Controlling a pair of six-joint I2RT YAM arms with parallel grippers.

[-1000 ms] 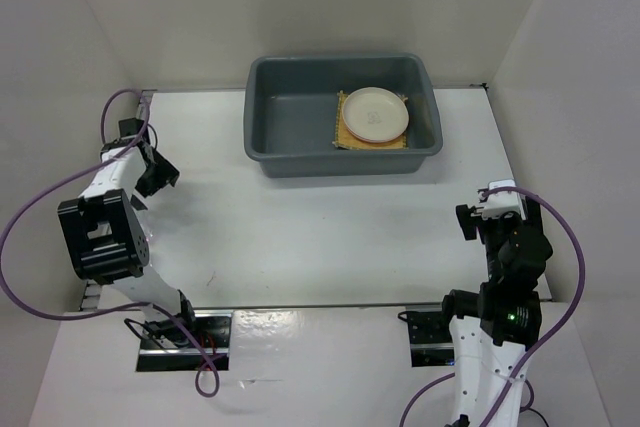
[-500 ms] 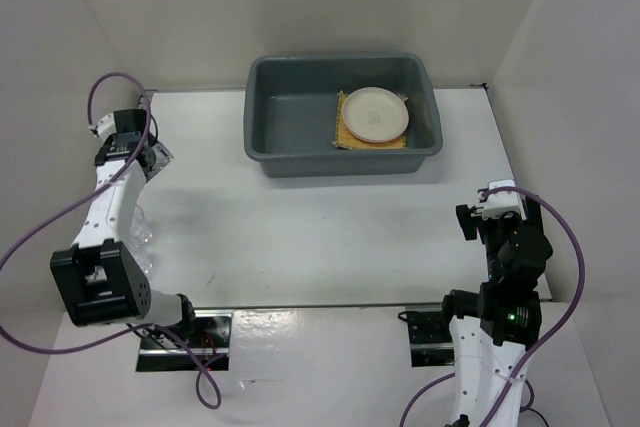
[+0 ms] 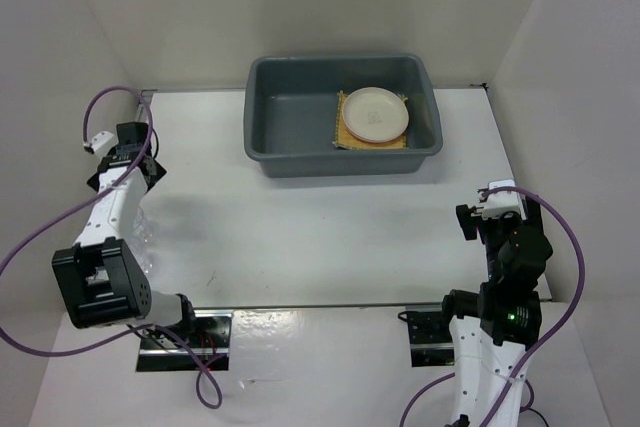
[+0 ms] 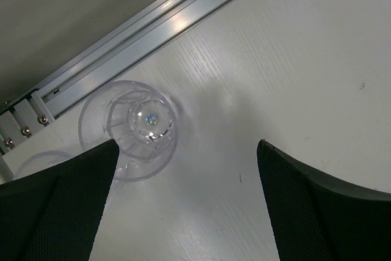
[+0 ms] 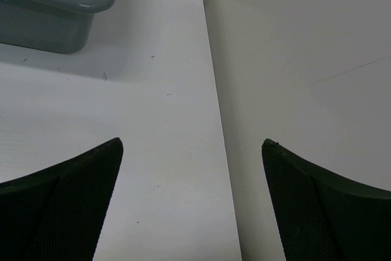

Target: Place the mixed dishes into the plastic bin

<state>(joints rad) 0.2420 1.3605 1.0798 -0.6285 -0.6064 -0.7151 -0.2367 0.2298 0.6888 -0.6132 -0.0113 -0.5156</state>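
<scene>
The grey plastic bin (image 3: 290, 122) stands at the back middle of the table. In its right half the yellow woven mat (image 3: 345, 137) lies flat with the cream plate (image 3: 376, 113) on it. The clear cup (image 4: 131, 129) stands on the table by the aluminium rail at the left edge, just ahead of my left finger (image 4: 67, 200). My left gripper (image 4: 187, 148) is open and empty, and shows at the far left in the top view (image 3: 122, 155). My right gripper (image 5: 192, 145) is open and empty at the right side. The pink bowl is not in view.
An aluminium rail (image 4: 153, 29) runs along the table's left edge, with the white wall beyond it. The right side wall (image 5: 293, 59) meets the table close by my right gripper. A corner of the bin (image 5: 55, 16) shows in the right wrist view.
My left arm has risen a little at the left edge of the table and its gripper now hangs over the clear cup. The right arm has not moved.
</scene>
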